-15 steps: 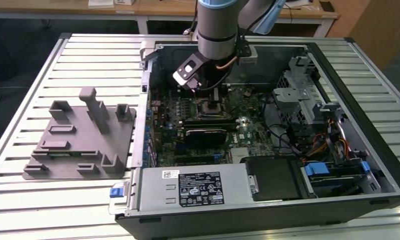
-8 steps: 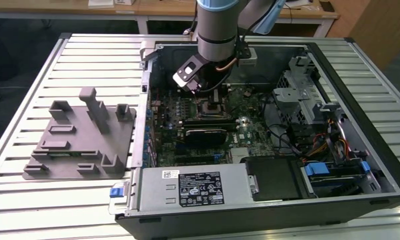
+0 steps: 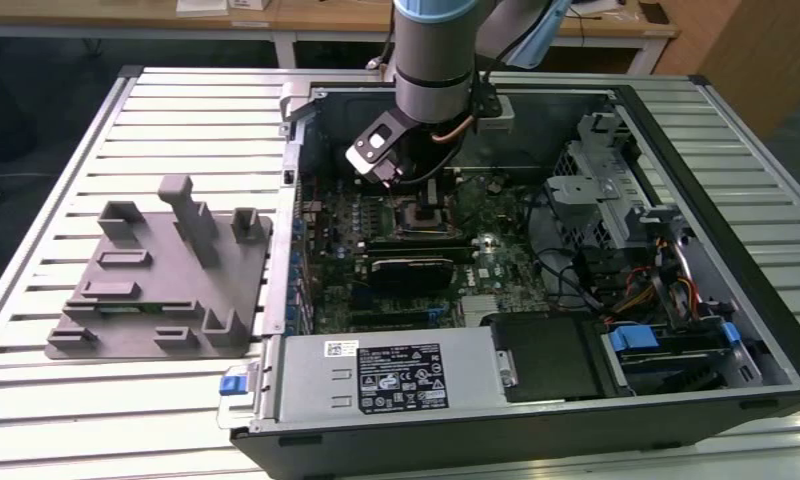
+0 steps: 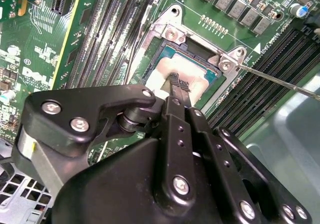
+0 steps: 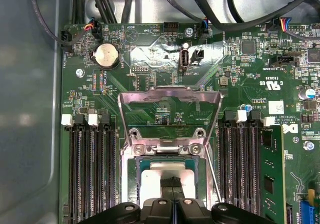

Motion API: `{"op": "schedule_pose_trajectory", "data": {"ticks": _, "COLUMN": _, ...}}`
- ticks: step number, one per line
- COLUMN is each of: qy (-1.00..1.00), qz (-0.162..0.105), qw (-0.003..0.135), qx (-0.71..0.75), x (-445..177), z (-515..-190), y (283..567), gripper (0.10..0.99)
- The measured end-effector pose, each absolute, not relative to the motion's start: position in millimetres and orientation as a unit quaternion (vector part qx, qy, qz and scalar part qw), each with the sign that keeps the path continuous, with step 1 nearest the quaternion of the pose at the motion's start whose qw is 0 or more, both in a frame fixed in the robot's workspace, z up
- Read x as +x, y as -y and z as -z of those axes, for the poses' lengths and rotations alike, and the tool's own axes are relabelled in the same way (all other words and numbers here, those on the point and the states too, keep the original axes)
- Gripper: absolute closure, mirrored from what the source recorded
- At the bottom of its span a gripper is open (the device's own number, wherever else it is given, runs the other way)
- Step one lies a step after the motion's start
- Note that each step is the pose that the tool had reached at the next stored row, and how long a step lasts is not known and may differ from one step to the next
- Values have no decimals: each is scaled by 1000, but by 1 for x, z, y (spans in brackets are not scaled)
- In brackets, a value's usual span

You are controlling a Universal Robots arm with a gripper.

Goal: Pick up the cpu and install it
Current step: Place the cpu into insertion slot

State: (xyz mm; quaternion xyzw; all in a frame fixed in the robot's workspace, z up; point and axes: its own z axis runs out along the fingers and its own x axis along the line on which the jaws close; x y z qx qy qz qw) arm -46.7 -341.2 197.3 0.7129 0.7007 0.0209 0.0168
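Observation:
The cpu (image 4: 195,66) (image 5: 150,176), a silvery square plate with a thin pale rim, lies flat in the black-framed socket (image 4: 150,68) of the green motherboard (image 5: 150,58). My gripper (image 4: 178,83) (image 5: 173,183) stands right over the cpu's middle. Its two black fingers are pressed together, and their tips are at or just above the top plate. In the exterior view the gripper (image 3: 420,195) reaches down into the open computer case (image 3: 534,400) above the socket.
The socket's metal load plate (image 5: 170,96) is flipped open and its thin lever (image 4: 280,81) sticks out to one side. Memory slots (image 5: 92,169) flank the socket, with one module (image 5: 270,169) seated. A grey fixture plate with upright posts (image 3: 160,290) lies at the exterior view's left.

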Motion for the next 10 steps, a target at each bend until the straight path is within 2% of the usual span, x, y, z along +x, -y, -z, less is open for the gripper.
{"op": "schedule_pose_trajectory", "data": {"ticks": 10, "qy": -701, "qz": -21, "qw": 17, "qx": 713, "x": -47, "z": -219, "y": 341, "gripper": 980}}
